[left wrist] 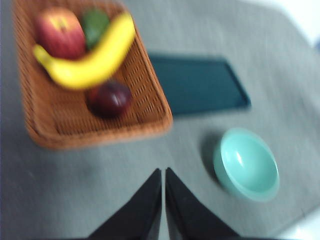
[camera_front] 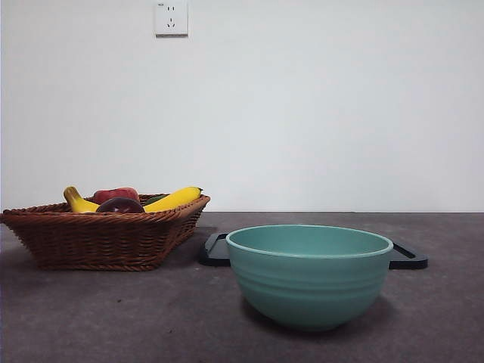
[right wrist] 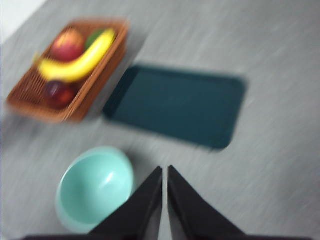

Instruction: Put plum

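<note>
Plain white wall fills the background of my front view, with a socket plate [camera_front: 171, 18] high up on it. Below that runs the grey surface [camera_front: 91, 318], which carries everything I have to work with.

Largest on it is the woven brown basket [camera_front: 98, 238], sitting off toward one side. Just beside it lies a flat dark tray [camera_front: 213, 249], bare on top as far as my wrist cameras show. Nearer the front camera stands a teal bowl [camera_front: 308, 276], upright, partly covering the tray behind it; from above I see nothing inside it.

Inside the basket, a long yellow banana [left wrist: 87, 62] lies diagonally across the middle. On one side of it sit a red apple-like fruit [left wrist: 59, 32] and a small green fruit [left wrist: 95, 25], close together. On the other side of the banana sits the plum [left wrist: 110, 99] — dark maroon, nearly black, resting on the basket's woven floor, close to the banana. In the front view it just shows above the basket's rim.

Neither arm appears in my front view. Both wrist pictures are blurred, but I can read the jaws. My left pincer [left wrist: 163, 172] has its jaws pressed together with nothing between them, high above the surface between basket and bowl. My right pincer [right wrist: 164, 170] is likewise pressed together and empty — up over the surface near the bowl and tray.
</note>
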Controlling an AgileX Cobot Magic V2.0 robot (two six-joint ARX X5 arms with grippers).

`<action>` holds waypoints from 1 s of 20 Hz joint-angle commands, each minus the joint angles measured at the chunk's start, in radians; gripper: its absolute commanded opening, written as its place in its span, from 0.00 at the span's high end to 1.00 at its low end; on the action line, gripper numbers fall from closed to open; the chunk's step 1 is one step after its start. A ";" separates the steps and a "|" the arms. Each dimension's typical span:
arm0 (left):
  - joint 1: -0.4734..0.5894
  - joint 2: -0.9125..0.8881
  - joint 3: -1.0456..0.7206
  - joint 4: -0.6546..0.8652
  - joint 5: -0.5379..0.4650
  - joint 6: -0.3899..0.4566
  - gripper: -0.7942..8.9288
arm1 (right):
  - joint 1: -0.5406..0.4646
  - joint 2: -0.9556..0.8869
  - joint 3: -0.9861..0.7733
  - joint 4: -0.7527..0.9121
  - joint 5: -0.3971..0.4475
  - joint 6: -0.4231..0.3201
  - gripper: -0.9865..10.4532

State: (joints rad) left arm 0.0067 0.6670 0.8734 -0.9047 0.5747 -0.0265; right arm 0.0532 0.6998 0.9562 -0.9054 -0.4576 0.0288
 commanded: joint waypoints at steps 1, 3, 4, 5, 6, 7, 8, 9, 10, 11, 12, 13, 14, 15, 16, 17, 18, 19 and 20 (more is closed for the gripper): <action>-0.027 0.043 0.058 -0.049 0.006 0.076 0.91 | 0.031 0.050 0.047 -0.061 -0.018 -0.061 0.91; -0.056 0.066 0.081 -0.092 0.006 0.095 0.91 | 0.063 0.079 0.061 -0.111 -0.018 -0.090 0.91; -0.067 0.071 0.084 -0.100 0.006 0.098 0.91 | 0.077 0.086 0.062 -0.121 -0.017 -0.097 0.91; -0.078 0.073 0.084 -0.102 0.006 0.097 0.91 | 0.092 0.091 0.062 -0.126 -0.016 -0.097 0.91; -0.084 0.074 0.084 -0.100 0.006 0.097 0.91 | 0.102 0.091 0.062 -0.126 -0.014 -0.097 0.91; -0.086 0.073 0.084 -0.095 0.005 0.097 0.91 | 0.108 0.091 0.062 -0.124 -0.014 -0.097 0.91; -0.086 0.073 0.084 -0.092 0.005 0.097 0.91 | 0.110 0.091 0.062 -0.123 -0.014 -0.097 0.91; -0.086 0.072 0.084 -0.092 0.005 0.097 0.91 | 0.110 0.090 0.062 -0.121 -0.014 -0.097 0.91; -0.086 0.071 0.084 -0.092 0.005 0.097 0.91 | 0.110 0.089 0.062 -0.120 -0.014 -0.097 0.91; -0.086 0.071 0.084 -0.092 0.005 0.095 0.88 | 0.110 0.089 0.062 -0.121 -0.014 -0.095 0.91; -0.086 0.071 0.084 -0.092 0.005 0.092 0.82 | 0.110 0.089 0.062 -0.120 -0.014 -0.092 0.90; -0.086 0.071 0.084 -0.092 0.005 0.089 0.74 | 0.110 0.089 0.062 -0.120 -0.014 -0.091 0.86; -0.086 0.071 0.084 -0.092 0.005 0.088 0.63 | 0.110 0.089 0.062 -0.120 -0.014 -0.087 0.78; -0.086 0.071 0.084 -0.092 0.005 0.086 0.55 | 0.110 0.089 0.062 -0.121 -0.014 -0.082 0.69; -0.086 0.071 0.084 -0.092 0.005 0.086 0.50 | 0.110 0.089 0.062 -0.120 -0.014 -0.082 0.61; -0.086 0.071 0.084 -0.092 0.005 0.085 0.46 | 0.110 0.090 0.062 -0.120 -0.014 -0.081 0.58; -0.086 0.071 0.084 -0.093 0.005 0.085 0.45 | 0.110 0.090 0.062 -0.120 -0.014 -0.081 0.57; -0.086 0.071 0.084 -0.093 0.005 0.083 0.43 | 0.110 0.090 0.062 -0.120 -0.014 -0.081 0.57; -0.086 0.071 0.084 -0.093 0.005 0.073 0.43 | 0.110 0.090 0.062 -0.120 -0.014 -0.081 0.57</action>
State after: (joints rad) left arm -0.0769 0.7338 0.9363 -1.0061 0.5755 0.0521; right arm 0.1604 0.7853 0.9977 -1.0351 -0.4706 -0.0532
